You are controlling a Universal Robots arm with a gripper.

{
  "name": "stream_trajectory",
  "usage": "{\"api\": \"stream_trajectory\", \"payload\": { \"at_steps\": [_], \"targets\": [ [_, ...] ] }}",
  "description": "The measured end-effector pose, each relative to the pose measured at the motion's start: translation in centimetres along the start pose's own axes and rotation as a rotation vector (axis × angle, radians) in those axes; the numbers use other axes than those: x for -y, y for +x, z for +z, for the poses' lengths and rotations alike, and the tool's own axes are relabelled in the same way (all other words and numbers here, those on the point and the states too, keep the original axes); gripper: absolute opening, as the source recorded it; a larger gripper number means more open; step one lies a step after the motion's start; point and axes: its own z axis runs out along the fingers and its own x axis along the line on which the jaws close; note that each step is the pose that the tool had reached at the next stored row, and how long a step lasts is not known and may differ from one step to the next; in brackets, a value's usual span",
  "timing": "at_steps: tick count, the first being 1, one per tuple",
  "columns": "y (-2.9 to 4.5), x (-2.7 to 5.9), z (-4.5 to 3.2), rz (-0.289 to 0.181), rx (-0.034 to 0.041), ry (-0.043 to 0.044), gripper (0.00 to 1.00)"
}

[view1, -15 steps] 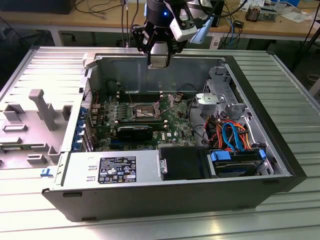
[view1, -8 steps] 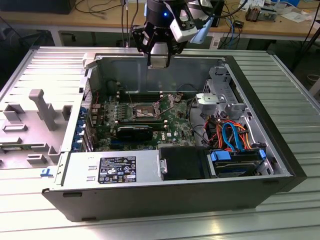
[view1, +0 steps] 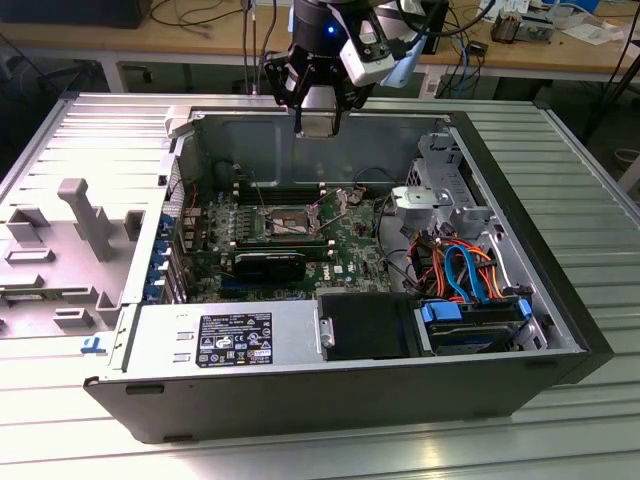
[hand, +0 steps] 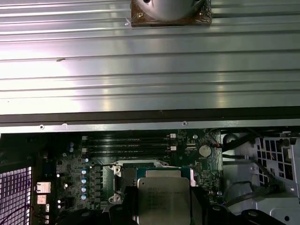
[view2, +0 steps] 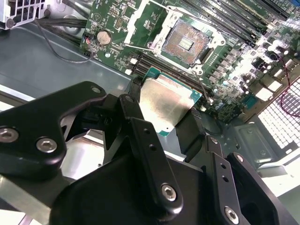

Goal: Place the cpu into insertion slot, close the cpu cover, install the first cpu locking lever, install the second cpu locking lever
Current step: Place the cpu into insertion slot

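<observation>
Two black fingers [view2: 189, 131] clamp the cpu [view2: 166, 105] by opposite edges, likely sparing its contact face, and hold it clear above the open insertion slot [view2: 183, 42] lying beyond their tips.

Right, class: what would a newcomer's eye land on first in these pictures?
A flat square silvery chip, pinched between the arm's black jaws, hangs above the open dark computer case. Beneath it, on the green circuit board, lies the empty square metal-rimmed socket.
</observation>
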Motion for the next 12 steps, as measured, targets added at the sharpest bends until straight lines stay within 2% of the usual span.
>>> {"api": "stream_trajectory", "payload": {
  "at_steps": [12],
  "targets": [
    [-0.01,0.39,0.05,0.000,0.0000,0.0000,0.55]
  ]
}}
